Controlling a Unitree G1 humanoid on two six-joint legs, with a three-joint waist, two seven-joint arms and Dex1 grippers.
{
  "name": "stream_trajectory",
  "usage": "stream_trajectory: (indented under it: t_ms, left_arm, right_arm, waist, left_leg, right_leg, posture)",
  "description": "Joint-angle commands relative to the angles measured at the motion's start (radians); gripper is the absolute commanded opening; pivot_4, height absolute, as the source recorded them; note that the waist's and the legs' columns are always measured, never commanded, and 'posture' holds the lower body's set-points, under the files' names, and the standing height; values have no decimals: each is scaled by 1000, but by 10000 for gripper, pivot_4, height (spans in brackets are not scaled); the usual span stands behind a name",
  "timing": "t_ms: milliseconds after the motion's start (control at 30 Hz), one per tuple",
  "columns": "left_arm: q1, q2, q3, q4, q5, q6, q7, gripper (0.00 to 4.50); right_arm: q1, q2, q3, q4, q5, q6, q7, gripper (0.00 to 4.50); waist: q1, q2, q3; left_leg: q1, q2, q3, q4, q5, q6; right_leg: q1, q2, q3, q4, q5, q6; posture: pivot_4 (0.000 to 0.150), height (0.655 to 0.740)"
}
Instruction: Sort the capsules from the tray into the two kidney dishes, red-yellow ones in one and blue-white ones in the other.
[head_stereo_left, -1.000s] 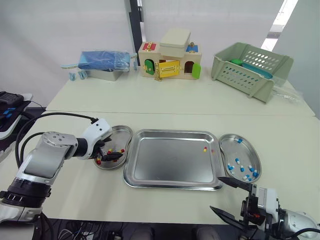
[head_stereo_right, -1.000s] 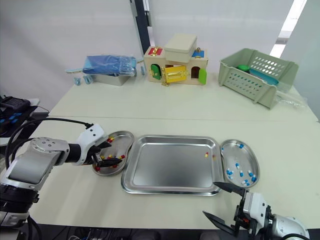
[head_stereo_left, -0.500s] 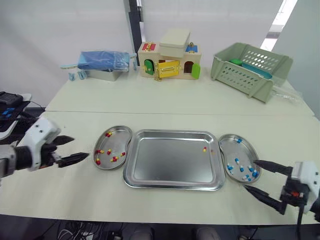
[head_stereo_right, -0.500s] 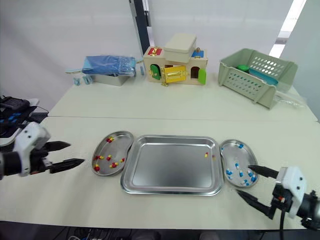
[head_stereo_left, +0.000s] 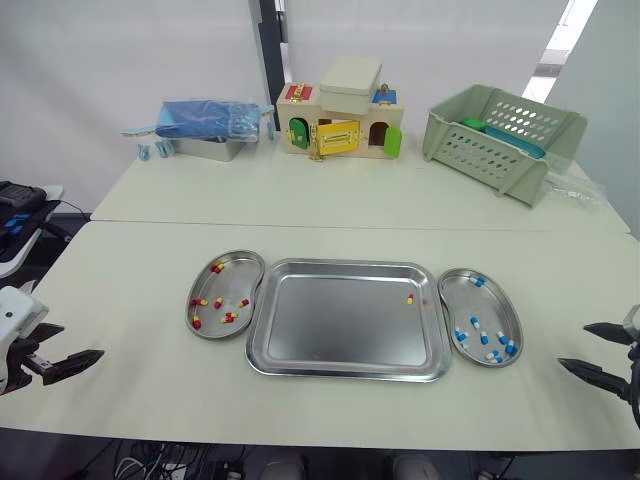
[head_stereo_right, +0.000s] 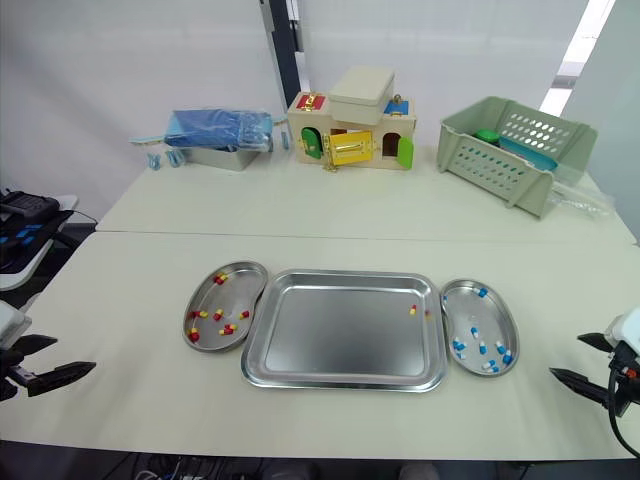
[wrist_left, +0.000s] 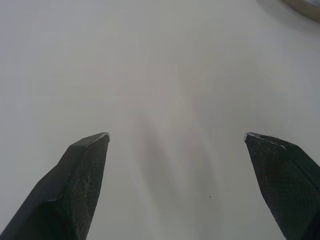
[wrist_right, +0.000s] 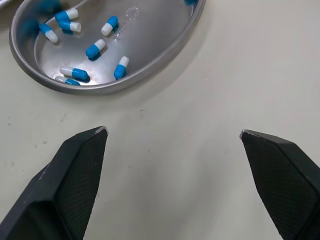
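1 red-yellow capsule (head_stereo_left: 410, 298) lies in tray (head_stereo_left: 340, 335), near its far right corner; judged light, smooth, roll-prone: pinch across mid-body w/ low force. Both empty: left end effector (wrist_left: 176, 136) & right end effector (wrist_right: 173, 131), fingers apart, well off tray

Clutter along the far edge of the table (head_stereo_left: 330, 195)
Blue bag (head_stereo_left: 205, 118) on a metal tin (head_stereo_left: 208, 150) far left, toy house (head_stereo_left: 340, 125) centre, green basket (head_stereo_left: 500, 140) far right.
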Motion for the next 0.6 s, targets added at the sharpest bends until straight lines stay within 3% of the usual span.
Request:
stream_trajectory:
  t_ms: [33,600]
  left_arm:
    - [40,-20,41,-47,-6,-2,19,44755]
    - [99,-61,58,-132,-41,40,68,44755]
  right_arm:
    - [-44,-10,7,33,-16,-22,25,45000]
    - [-167,25,58,199,-100,-185,59,45000]
  waist:
    - [-2,0,0]
    - [-5,0,0]
  left_leg:
    - [0,0,0,0,0,0]
    - [1,0,1,0,0,0]
  right_leg:
    - [0,0,0,0,0,0]
    - [0,0,0,0,0,0]
  posture:
    - [1500,7400]
    - [1500,7400]
